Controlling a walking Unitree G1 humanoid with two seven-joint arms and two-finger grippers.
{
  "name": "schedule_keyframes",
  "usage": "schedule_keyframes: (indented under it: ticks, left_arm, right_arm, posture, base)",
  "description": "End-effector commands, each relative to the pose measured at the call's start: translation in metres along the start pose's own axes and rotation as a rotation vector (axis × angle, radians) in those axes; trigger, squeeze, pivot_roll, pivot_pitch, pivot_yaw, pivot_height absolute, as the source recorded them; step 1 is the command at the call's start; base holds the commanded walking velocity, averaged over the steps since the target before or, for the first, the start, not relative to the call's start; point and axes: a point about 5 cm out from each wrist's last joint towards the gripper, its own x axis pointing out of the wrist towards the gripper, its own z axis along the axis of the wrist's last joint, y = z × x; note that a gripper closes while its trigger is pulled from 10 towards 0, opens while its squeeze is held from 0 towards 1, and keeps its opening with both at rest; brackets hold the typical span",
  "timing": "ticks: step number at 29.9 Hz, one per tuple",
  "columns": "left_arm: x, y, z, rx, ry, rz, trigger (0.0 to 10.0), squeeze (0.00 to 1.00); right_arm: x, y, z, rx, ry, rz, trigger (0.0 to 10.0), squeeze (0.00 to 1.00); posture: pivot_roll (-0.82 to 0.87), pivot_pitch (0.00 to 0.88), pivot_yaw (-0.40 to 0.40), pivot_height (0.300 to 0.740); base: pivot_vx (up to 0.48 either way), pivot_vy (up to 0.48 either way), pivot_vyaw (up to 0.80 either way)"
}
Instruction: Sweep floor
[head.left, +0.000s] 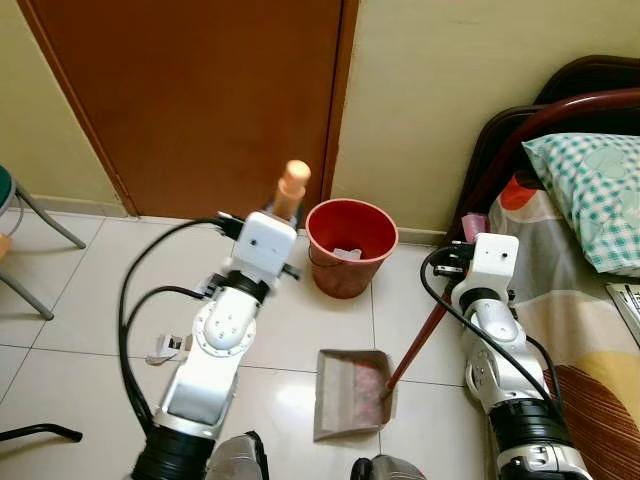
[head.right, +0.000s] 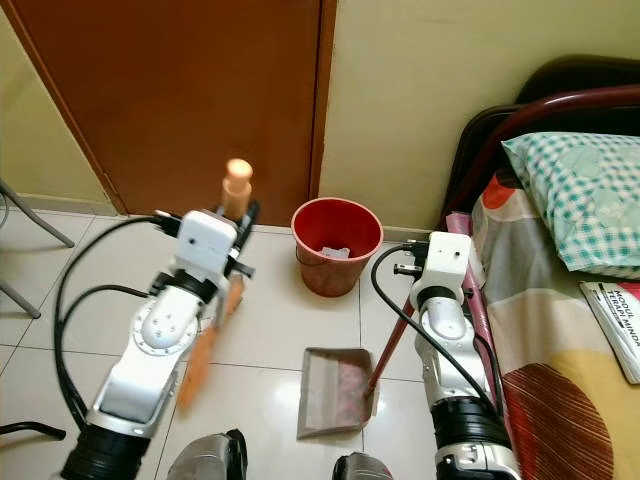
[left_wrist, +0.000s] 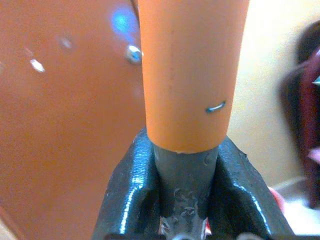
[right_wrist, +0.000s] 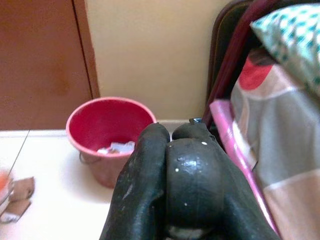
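Step in hand, as judged: collecting sweepings into the dustpan (head.left: 352, 392), which lies flat on the tiled floor (head.left: 80, 310) nearest the robot and holds pinkish debris. Its long red handle (head.left: 420, 335) rises to the right gripper (right_wrist: 167, 175), fingers closed around the handle's black end. The left gripper (left_wrist: 185, 165) is clamped on the orange broom handle (left_wrist: 187, 70). Next move likely calls for tipping the pan into the red bucket (head.left: 350, 245) by the far wall; paper scraps lie inside

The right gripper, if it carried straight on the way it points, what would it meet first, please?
Judging from its wrist view, the right gripper points low toward the wall, so it would probably meet the floor by the base of the wall first, though depth is unclear.
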Motion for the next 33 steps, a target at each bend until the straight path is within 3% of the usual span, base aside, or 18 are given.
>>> schedule_keyframes:
  ticks: [1, 9, 14, 26, 30, 33]
  left_arm:
    - [0.002, 0.008, 0.002, 0.052, -0.028, 0.035, 10.0, 0.0]
    - [0.008, 0.027, -0.018, 0.052, 0.03, 0.101, 10.0, 0.0]
    - [0.011, 0.028, -0.028, 0.01, 0.059, 0.106, 10.0, 0.0]
    - [0.021, 0.013, -0.049, -0.037, 0.154, 0.052, 10.0, 0.0]
    - [0.025, 0.001, -0.053, -0.039, 0.184, -0.035, 10.0, 0.0]
    - [0.032, -0.01, -0.05, -0.093, 0.193, -0.107, 10.0, 0.0]
  right_arm:
    - [0.0, 0.0, -0.001, 0.008, -0.008, 0.009, 10.0, 0.0]
    - [0.001, 0.002, 0.011, 0.091, -0.043, 0.019, 10.0, 0.0]
    - [0.003, 0.008, 0.025, 0.136, -0.071, 0.036, 10.0, 0.0]
    - [0.006, 0.018, 0.044, 0.159, -0.112, 0.066, 10.0, 0.0]
    - [0.01, 0.017, 0.05, 0.101, -0.136, 0.008, 10.0, 0.0]
    - [0.017, 0.016, 0.052, 0.065, -0.134, -0.027, 10.0, 0.0]
  posture:
    - [0.04, 0.077, -0.046, 0.74]
    - [0.03, 0.124, -0.069, 0.74]
    - [0.0, 0.171, -0.093, 0.74]
    - [-0.02, 0.201, -0.082, 0.74]
    - [0.0, 0.204, -0.071, 0.74]
    - [0.01, 0.232, -0.072, 0.74]
  base:
    - [0.0, 0.0, 0.0]
    - [0.0, 0.0, 0.0]
    - [0.0, 0.0, 0.0]
    - [0.0, 0.0, 0.0]
    - [0.0, 0.0, 0.0]
    - [0.0, 0.0, 0.0]
